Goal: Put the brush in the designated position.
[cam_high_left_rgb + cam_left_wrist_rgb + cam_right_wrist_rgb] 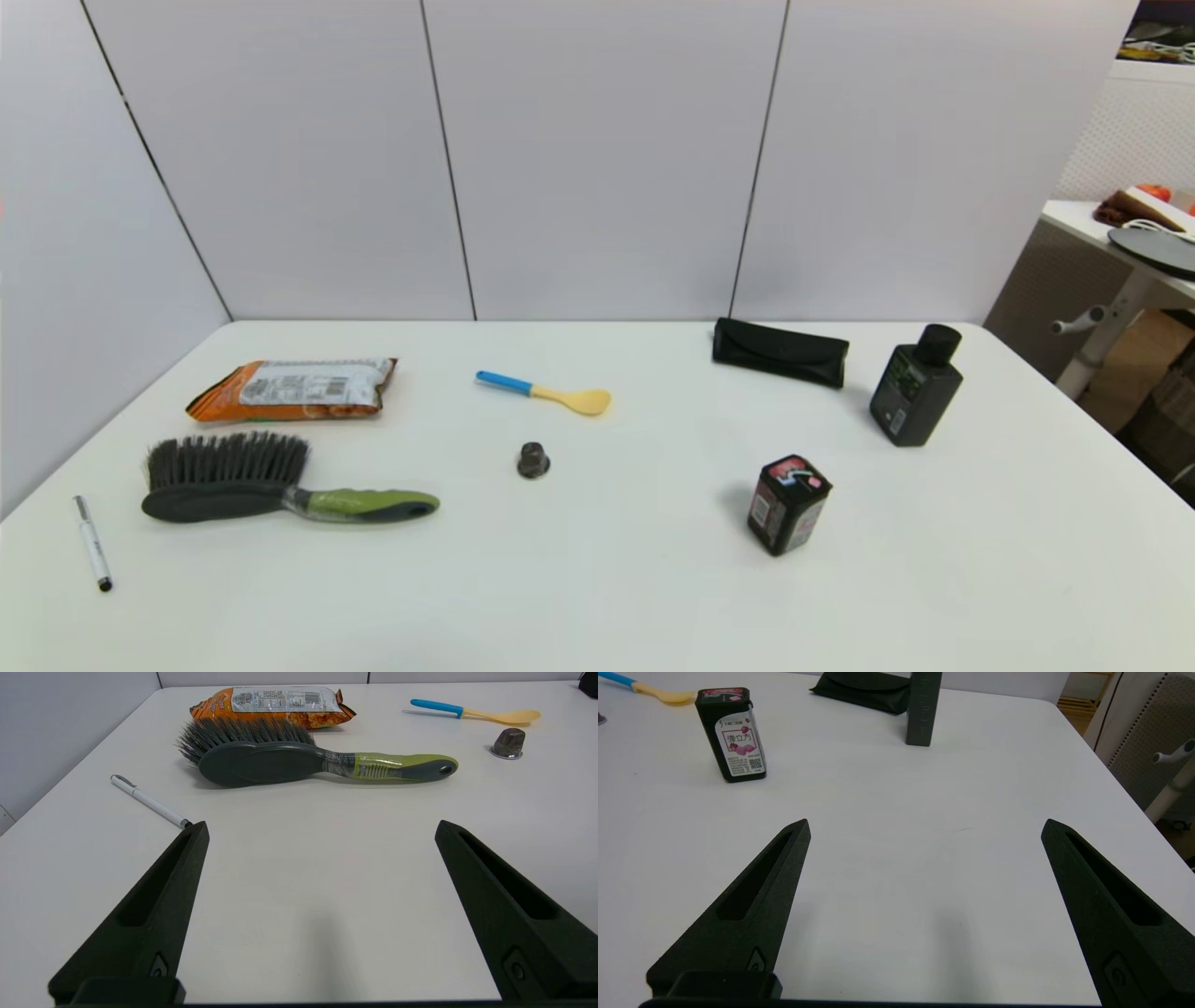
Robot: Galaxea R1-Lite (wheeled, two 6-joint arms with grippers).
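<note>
Hand brush w/ dark grey bristles, dark oval head, lime-green + grey handle (280,485) lies flat on the white table (597,607), lower left of head frame, handle pointing toward frame centre, bristles fanned toward the far side. Orange foil snack bag (294,388) just behind the bristles, close; can't tell if touching. White pen w/ black tip (92,543) at far left, near the table edge, apart from the brush head. Blue-handled yellow spoon (546,392) upper centre; small dark metal cap (533,460) just below it, centre frame. Right half: black soft pouch (780,352) at the back, dark grey bottle w/ black round cap (916,386) upright beside it, small black box w/ pink-red label (788,504) upright, lower right of centre. Neither arm shows in head view. Left gripper (321,828) low over bare table short of the brush, fingers spread wide, holding nothing; brush across upper part of left wrist frame, pen tip next to one fingertip. Right gripper (924,826) likewise low over bare table, fingers wide apart, nothing between them; box upper left of right wrist frame, bottle + pouch top centre.
</note>
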